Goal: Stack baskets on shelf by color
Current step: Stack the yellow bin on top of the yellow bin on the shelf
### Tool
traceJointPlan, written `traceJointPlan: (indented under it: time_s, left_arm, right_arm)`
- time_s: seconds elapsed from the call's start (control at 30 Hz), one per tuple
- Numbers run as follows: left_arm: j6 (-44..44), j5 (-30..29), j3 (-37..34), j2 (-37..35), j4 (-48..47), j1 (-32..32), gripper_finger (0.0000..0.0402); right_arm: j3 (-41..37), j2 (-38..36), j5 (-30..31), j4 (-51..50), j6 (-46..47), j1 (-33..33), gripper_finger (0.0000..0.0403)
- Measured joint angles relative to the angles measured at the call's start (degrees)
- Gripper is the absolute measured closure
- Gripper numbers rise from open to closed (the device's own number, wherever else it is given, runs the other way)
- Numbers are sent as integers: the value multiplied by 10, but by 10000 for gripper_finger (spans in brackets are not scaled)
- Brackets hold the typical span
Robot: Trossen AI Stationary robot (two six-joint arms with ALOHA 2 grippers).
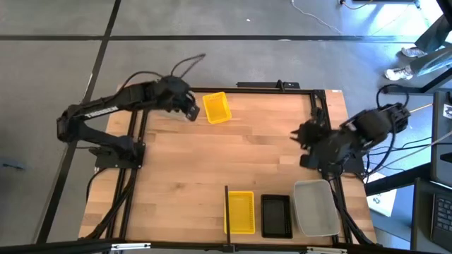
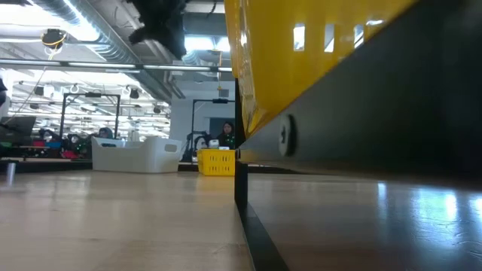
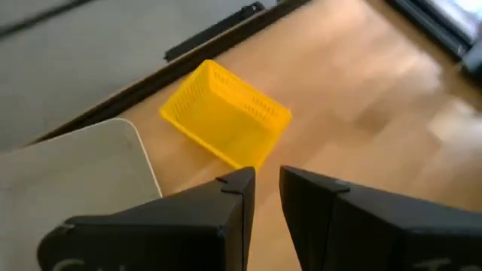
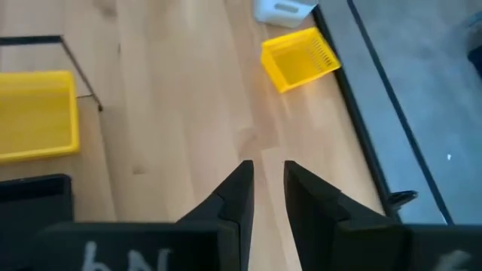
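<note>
Yellow plastic mesh basket (image 1: 217,108) sitting beside a grey-white one at the far edge of the plank table (image 1: 198,176), apart from the yellow (image 1: 240,212), black (image 1: 276,216) and translucent grey-white (image 1: 316,207) stacks at the near edge. Left gripper (image 1: 191,111) still high above the table, fingers narrowly parted, holding nothing. Right gripper (image 1: 302,132) moving at the right edge, likewise slightly open and empty. Best to widen the fingers, straddle one rim wall squarely, then close.

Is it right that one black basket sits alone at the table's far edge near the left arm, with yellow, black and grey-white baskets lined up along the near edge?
Not quite: the basket near the left arm is yellow, not black, as the high view shows, and a grey-white one sits beside it. The row along the near edge, yellow stack, black stack and grey-white stack, is as you said.
</note>
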Motion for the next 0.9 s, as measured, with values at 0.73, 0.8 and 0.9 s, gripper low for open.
traceJointPlan:
  time_s: [0.73, 0.8, 0.9]
  left_arm:
    - [517, 278, 0, 228, 19, 174, 347]
    - [575, 278, 0, 243, 20, 166, 347]
    - [656, 278, 0, 259, 20, 151, 347]
  right_arm:
    - [0, -25, -61, 162, -157, -191, 331]
    - [0, -20, -60, 162, -142, -204, 331]
    - [0, -13, -60, 162, -126, -219, 331]
